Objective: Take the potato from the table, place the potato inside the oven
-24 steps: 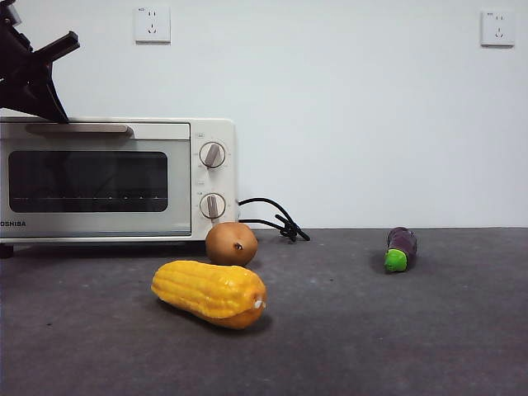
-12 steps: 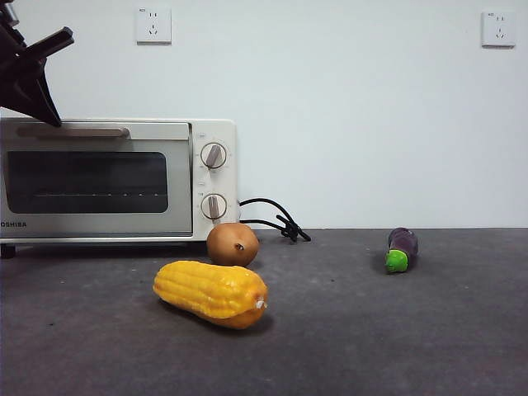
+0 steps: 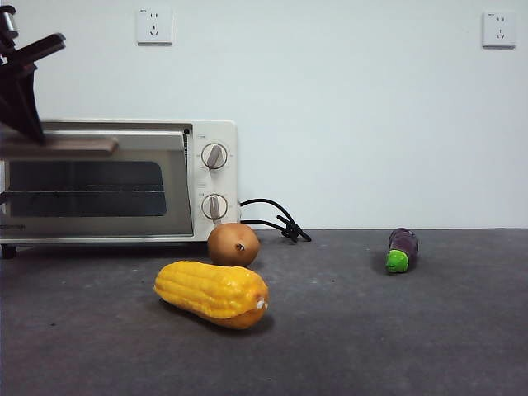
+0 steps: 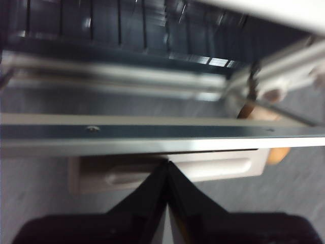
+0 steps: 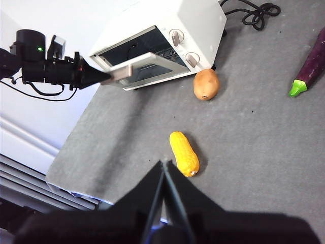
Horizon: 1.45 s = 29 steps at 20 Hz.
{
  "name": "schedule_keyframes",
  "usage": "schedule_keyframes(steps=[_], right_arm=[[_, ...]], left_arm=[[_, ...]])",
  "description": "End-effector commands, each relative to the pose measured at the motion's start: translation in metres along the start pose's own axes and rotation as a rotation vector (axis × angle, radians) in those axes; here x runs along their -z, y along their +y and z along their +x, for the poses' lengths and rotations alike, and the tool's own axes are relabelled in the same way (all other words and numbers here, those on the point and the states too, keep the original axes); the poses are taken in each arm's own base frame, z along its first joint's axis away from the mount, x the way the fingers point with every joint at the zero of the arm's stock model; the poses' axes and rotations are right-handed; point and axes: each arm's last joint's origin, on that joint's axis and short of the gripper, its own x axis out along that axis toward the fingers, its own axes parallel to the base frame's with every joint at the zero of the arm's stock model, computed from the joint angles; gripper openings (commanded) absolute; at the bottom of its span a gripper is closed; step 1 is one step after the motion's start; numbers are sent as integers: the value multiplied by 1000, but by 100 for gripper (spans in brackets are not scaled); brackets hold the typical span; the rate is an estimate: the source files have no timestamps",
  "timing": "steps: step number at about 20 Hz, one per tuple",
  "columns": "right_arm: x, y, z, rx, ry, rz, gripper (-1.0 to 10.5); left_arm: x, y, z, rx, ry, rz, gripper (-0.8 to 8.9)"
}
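The golden-brown potato lies on the dark grey table, just in front of the oven's knob side. The cream oven has its glass door tilted partly open. My left gripper is shut, with its tip against the door's bar handle. My right gripper is shut and empty, high above the table's near side, well away from the potato.
A yellow corn cob lies in front of the potato. A purple eggplant sits far to the right. The oven's black cord coils behind the potato. The table's edge runs near the left arm.
The oven door has swung from shut to partly open, its handle coming outward and down with my left gripper. Potato, corn and eggplant have not moved.
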Motion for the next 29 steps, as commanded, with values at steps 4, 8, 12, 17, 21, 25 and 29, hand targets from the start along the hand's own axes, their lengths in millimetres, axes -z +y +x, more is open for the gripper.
schedule_keyframes(steps=[4,8,12,17,21,25,29], right_arm=[[1,0,0,-13,13,-31,1],[2,0,0,-11,20,-33,1],[2,0,0,-11,21,-37,1],[2,0,0,-11,20,-46,1],[2,0,0,-11,20,-60,1],[2,0,0,-12,21,-59,1],[1,2,0,-61,24,-68,1]], left_arm=[[15,4,27,-186,125,117,-6],[19,0,28,-219,153,135,-6],[22,-4,29,-281,181,184,-6],[29,-5,28,-294,250,208,-6],[34,-4,26,-297,312,212,-6],[39,-4,25,-298,362,213,-6],[41,-7,24,-191,375,193,-6]])
